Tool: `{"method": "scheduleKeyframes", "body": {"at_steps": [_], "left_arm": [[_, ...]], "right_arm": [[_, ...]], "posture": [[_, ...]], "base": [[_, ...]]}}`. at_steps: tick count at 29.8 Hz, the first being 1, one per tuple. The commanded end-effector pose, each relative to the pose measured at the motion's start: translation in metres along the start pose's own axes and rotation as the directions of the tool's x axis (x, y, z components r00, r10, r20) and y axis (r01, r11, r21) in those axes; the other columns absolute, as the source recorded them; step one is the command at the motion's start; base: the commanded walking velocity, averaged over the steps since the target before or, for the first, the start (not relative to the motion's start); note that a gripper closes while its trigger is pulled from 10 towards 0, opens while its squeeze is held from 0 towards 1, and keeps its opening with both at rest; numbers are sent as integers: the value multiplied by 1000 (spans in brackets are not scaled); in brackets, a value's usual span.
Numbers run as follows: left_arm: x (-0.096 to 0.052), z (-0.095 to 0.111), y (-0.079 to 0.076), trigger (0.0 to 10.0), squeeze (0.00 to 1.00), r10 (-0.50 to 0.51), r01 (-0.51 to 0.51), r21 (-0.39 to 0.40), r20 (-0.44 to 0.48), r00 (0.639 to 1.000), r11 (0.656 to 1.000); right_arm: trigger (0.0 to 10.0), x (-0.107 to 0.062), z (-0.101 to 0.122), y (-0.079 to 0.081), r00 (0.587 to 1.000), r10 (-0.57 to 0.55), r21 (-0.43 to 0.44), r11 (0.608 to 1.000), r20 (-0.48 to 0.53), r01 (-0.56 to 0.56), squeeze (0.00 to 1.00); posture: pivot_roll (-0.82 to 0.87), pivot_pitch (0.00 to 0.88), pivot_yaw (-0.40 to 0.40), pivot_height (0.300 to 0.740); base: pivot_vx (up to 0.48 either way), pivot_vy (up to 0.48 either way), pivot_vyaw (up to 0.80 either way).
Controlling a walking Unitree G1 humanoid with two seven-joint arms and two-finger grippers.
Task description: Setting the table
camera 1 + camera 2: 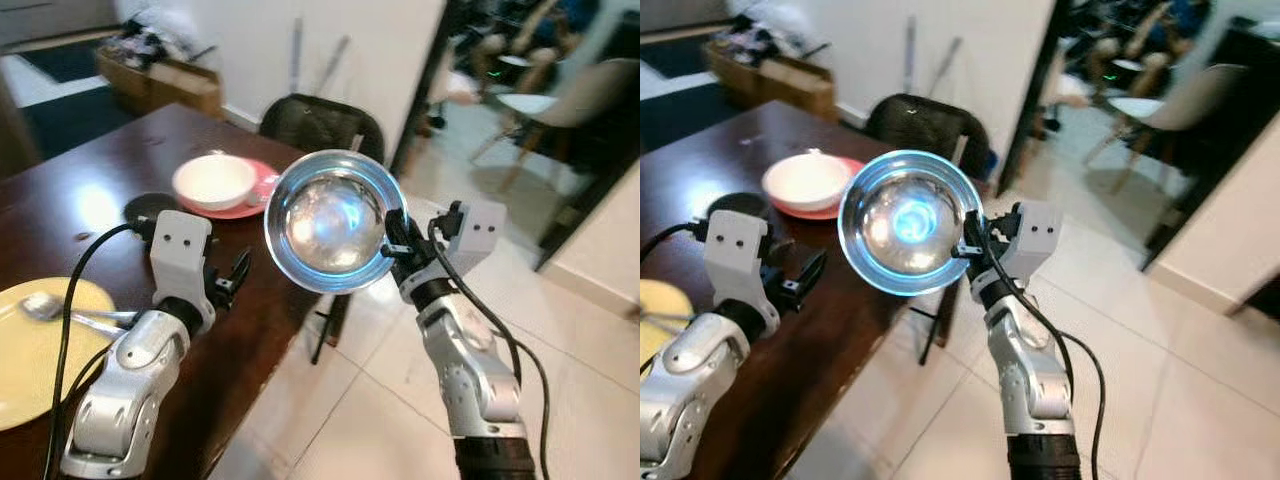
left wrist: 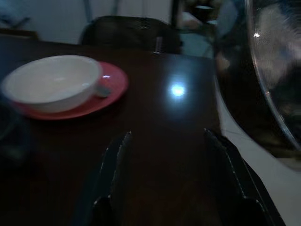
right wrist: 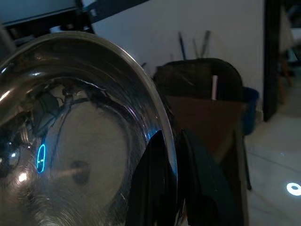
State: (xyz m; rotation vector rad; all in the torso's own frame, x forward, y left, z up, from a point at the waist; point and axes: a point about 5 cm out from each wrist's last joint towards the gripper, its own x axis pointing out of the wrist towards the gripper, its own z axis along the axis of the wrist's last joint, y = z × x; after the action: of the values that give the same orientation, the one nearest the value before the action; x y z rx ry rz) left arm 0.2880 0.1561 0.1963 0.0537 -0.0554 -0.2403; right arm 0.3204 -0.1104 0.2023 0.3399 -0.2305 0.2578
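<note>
Beside the dark wooden table (image 1: pixel 90 190), right gripper (image 1: pixel 392 248) pinches steel bowl (image 1: pixel 335 220) by its rim (tilted, off the table edge). Left gripper (image 1: pixel 228 278) hovers above tabletop, fingers wide apart, empty.

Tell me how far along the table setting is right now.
Done: a white bowl sits on a red plate, and a yellow plate holds a spoon on the dark table. In hand: the right gripper pinches the steel bowl's rim, tilted up beside the table edge. Left: setting it down; the left gripper hovers open, empty.
</note>
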Motion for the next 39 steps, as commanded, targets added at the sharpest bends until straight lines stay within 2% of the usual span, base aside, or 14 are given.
{"method": "scheduleKeyframes", "body": {"at_steps": [1,39], "left_arm": [[0,-5,0,10000,0,2,-2,0,-20,1000,1000],[0,-7,-2,10000,0,-1,0,-11,-16,1000,1000]], "right_arm": [[10000,0,2,-1,1000,1,1,1000,14,-1,0],[10000,0,2,-1,1000,15,-8,1000,8,-15,0]], "posture": [[14,47,9,740],[8,32,-1,740]], "base": [[0,0,-800],[0,0,-800]]}}
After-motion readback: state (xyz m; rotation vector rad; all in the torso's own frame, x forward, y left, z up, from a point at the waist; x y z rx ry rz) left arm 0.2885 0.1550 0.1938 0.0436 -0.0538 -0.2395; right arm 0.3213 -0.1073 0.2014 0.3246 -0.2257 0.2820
